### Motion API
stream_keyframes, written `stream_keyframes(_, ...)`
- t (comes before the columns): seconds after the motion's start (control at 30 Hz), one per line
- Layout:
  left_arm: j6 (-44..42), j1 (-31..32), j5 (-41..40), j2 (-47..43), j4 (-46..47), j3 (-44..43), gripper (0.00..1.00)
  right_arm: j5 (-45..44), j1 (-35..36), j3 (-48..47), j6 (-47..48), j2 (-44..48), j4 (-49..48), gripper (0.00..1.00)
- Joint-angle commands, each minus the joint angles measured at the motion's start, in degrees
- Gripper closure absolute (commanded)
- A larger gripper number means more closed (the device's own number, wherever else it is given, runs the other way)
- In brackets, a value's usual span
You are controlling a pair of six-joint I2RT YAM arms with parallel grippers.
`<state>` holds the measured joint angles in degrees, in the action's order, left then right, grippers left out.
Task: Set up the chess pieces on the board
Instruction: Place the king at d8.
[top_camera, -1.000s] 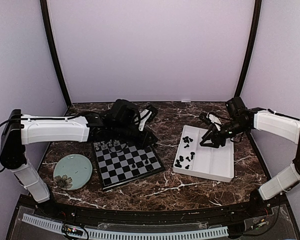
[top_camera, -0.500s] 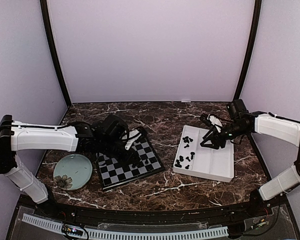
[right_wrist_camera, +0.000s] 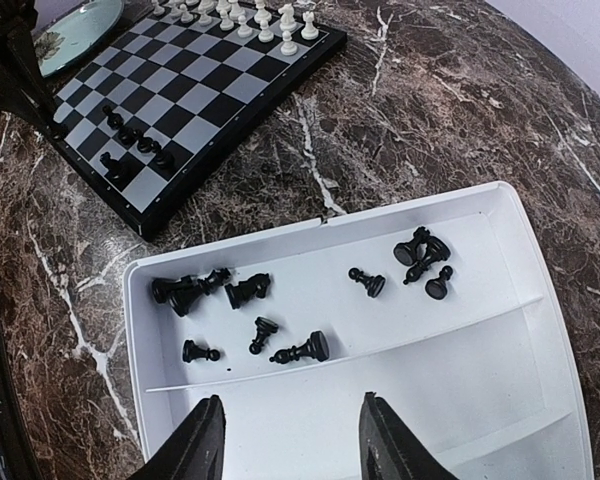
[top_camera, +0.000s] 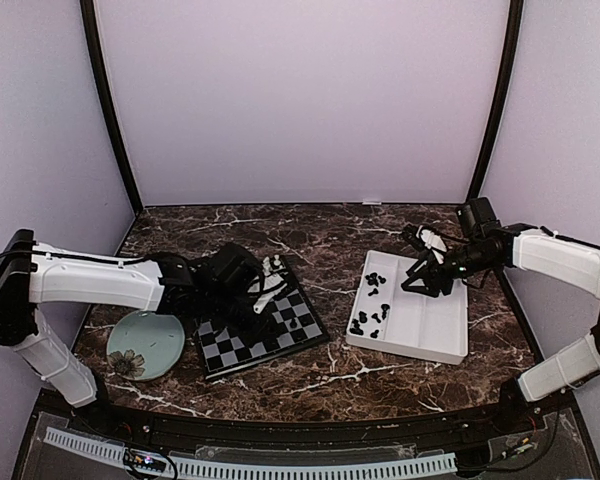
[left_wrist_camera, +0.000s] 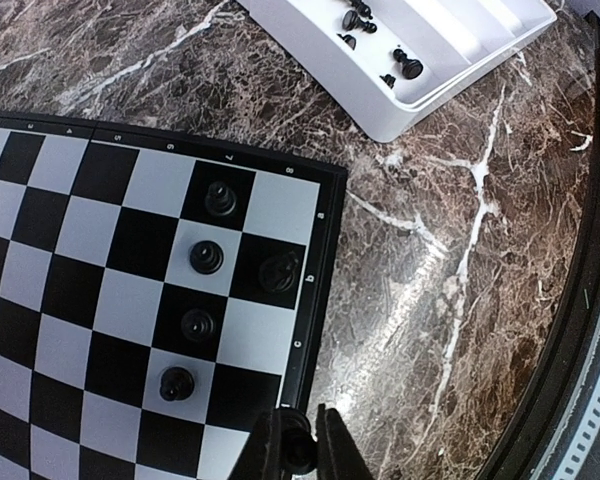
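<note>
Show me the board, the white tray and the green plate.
board [top_camera: 235, 350], top view, bare near square.
white tray [top_camera: 430, 325], top view, its bare floor.
green plate [top_camera: 150, 340], top view, its middle.

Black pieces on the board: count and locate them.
5 pieces, by the board's near edge: four in a line, one beside them at the rim. More may be hidden.

**Left claw pinched, right claw spread**

The left arm [top_camera: 100, 282] reaches low from the near left corner of the surface [top_camera: 330, 235] toward its middle, wrist bent down. The left claw [left_wrist_camera: 298, 445] points downward, its fingers nearly together and pinching a small black chess piece [left_wrist_camera: 299, 452].

The right arm [top_camera: 560, 255] rises at the near right corner and folds inward along the right edge. The right claw [right_wrist_camera: 295, 440] tilts down, its two fingers [right_wrist_camera: 202, 445] standing well apart with nothing between them.
</note>
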<state>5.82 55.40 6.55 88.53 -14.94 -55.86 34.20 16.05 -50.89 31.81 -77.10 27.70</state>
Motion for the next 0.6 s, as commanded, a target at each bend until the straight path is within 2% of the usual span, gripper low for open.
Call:
stream_keyframes(0.0,0.6,0.2,-0.4,1.5,-0.9,-0.9,0.93,-0.1,-0.3,0.4,-0.1,0.9,-1.4,0.52)
stream_keyframes(0.2,1.7,0.2,-2.4,2.2,-0.2,0.4,0.92,0.1,-0.3,0.6,0.1,0.8,-1.5,0.52)
stream_keyframes(0.57,4.0,0.2,-4.1,2.5,6.4,2.8,0.92,0.1,-0.3,0.7,0.3,0.7,-1.4,0.52)
